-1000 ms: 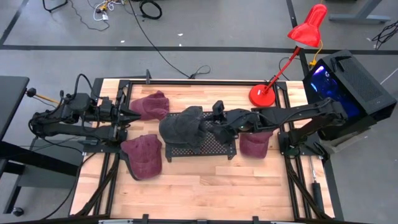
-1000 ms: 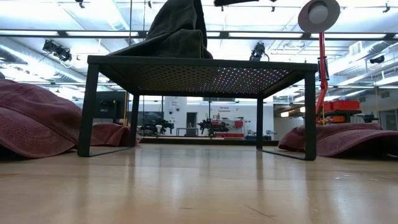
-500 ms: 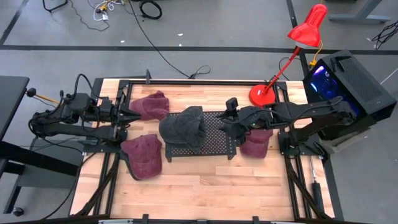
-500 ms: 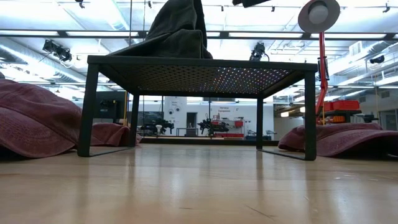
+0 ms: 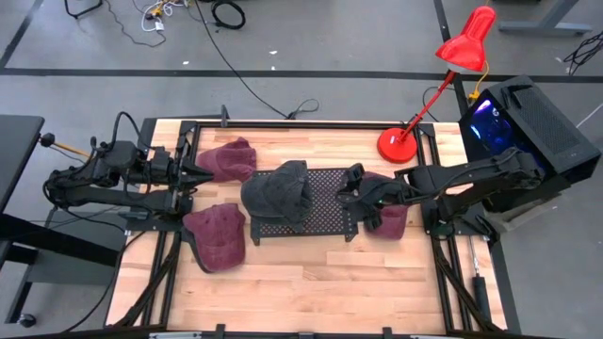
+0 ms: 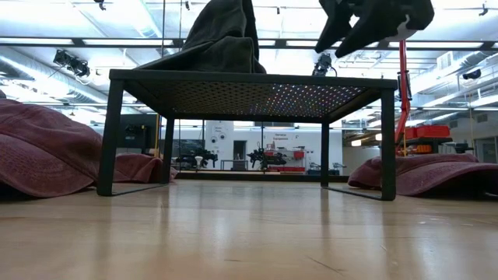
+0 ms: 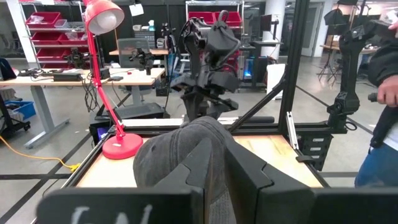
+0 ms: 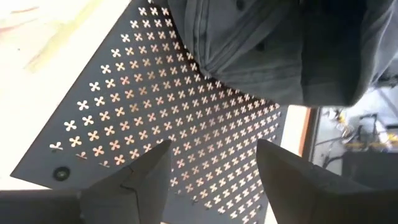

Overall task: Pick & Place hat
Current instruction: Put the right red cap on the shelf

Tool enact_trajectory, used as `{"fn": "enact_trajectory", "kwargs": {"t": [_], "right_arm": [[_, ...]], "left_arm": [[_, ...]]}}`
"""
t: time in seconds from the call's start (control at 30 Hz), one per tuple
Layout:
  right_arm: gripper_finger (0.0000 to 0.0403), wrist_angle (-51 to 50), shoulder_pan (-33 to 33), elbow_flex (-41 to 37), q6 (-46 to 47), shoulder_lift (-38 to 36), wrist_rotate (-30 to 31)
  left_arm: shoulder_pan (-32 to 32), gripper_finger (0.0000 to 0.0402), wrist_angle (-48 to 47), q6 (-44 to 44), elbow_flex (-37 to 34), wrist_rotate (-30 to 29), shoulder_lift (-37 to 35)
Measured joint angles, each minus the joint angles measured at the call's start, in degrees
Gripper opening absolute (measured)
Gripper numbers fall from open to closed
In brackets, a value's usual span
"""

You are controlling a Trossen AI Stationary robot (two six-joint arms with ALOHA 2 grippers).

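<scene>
Dark grey hat sits on left end of perforated black stand, released. Right pincer now pulled back to stand's right edge, fingers spread wide, empty. Placement looks done. Left pincer waits nearly closed, empty, beside maroon hat on bench.

both arms are dark, near-black, built of slim jointed links with blocky housings at the joints. the left arm carries thin black cables looped along its links. the right arm ends in a chunky wrist block. the right gripper has two flat, matte black fingers with angular, bevelled edges. the left gripper shows the same faceted black fingers.
</scene>
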Motion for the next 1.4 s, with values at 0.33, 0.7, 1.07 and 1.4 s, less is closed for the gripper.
{"fn": "enact_trajectory", "kwargs": {"t": [0.33, 0.7, 1.07, 1.4], "right_arm": [[0.0233, -1.10, -0.02, -0.53, 2.18, 0.00, 0.09], [0.0233, -0.93, -0.02, -0.53, 2.92, 0.00, 0.12], [0.0233, -1.26, -0.02, -0.53, 5.80, 0.02, 0.11], [0.0233, -6.56, -0.02, -0.52, 10.05, 0.02, 0.37]], "left_arm": [[-0.01, 0.0048, 0.00, -0.02, 0.00, 0.00, 0.00], [-0.01, 0.0048, 0.00, 0.00, 0.00, -0.01, 0.00], [-0.01, 0.0048, 0.01, 0.00, 0.00, 0.01, 0.00], [0.00, 0.0048, 0.01, -0.01, 0.00, -0.01, -0.01]]}}
